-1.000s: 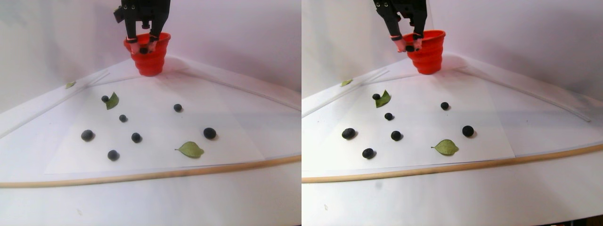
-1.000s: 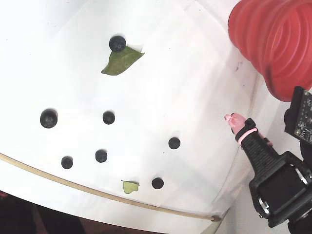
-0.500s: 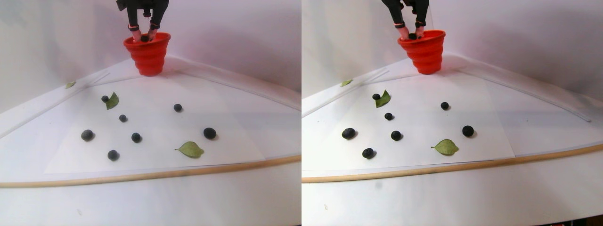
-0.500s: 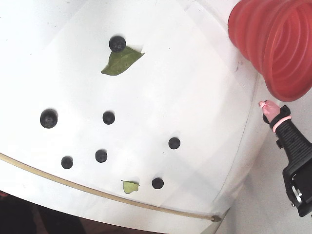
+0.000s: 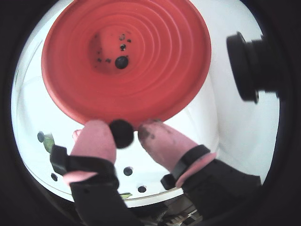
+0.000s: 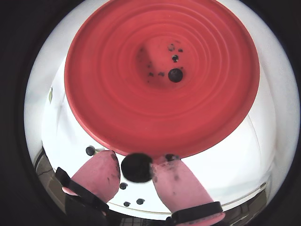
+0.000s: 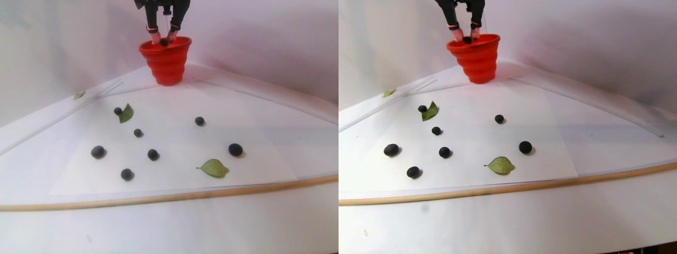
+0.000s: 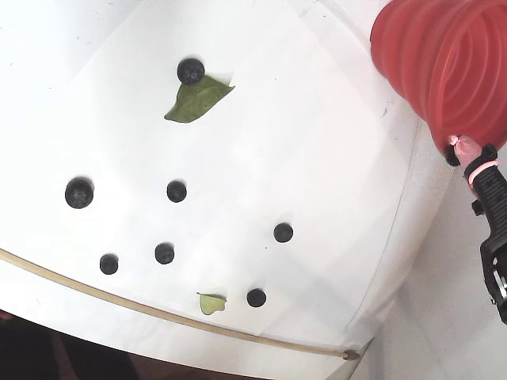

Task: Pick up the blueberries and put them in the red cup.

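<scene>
The red cup (image 7: pixel 165 61) stands at the back of the table, ribbed and wide-rimmed; both wrist views look down into it (image 5: pixel 141 70) (image 6: pixel 141 94). One blueberry (image 5: pixel 122 61) lies at its bottom. My gripper (image 5: pixel 126 131) hangs over the cup's near rim, shut on another blueberry (image 6: pixel 136 167) held between its pink fingertips (image 6: pixel 96 174). In the stereo pair view the gripper (image 7: pixel 164 40) sits right at the rim. Several more blueberries (image 8: pixel 177 191) lie scattered on the white paper (image 8: pixel 301 142), one (image 8: pixel 190 70) touching a leaf.
Two green leaves (image 8: pixel 198 96) (image 7: pixel 214 168) lie among the berries on the paper. A thin wooden strip (image 7: pixel 169 197) runs along the table's front edge. White walls rise close behind the cup. A black camera (image 5: pixel 251 66) juts in beside the cup.
The gripper, still holding the berry, rose from in front of the cup's wall and moved back to sit over its rim. The berries on the paper have not moved.
</scene>
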You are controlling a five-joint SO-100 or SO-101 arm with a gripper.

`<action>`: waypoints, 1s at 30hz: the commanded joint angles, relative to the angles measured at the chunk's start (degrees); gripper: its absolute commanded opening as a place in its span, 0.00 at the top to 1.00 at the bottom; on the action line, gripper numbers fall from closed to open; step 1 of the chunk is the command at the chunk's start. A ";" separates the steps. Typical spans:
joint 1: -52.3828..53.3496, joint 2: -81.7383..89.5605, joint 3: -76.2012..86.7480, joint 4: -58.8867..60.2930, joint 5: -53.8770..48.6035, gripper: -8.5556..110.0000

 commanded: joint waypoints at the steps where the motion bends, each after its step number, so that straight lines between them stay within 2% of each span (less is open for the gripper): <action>1: 0.53 -0.26 -6.42 -1.85 0.79 0.81; 20: 0.09 0.44 -7.12 -2.81 2.02 0.79; 30: -1.14 5.45 -5.45 3.43 1.05 0.79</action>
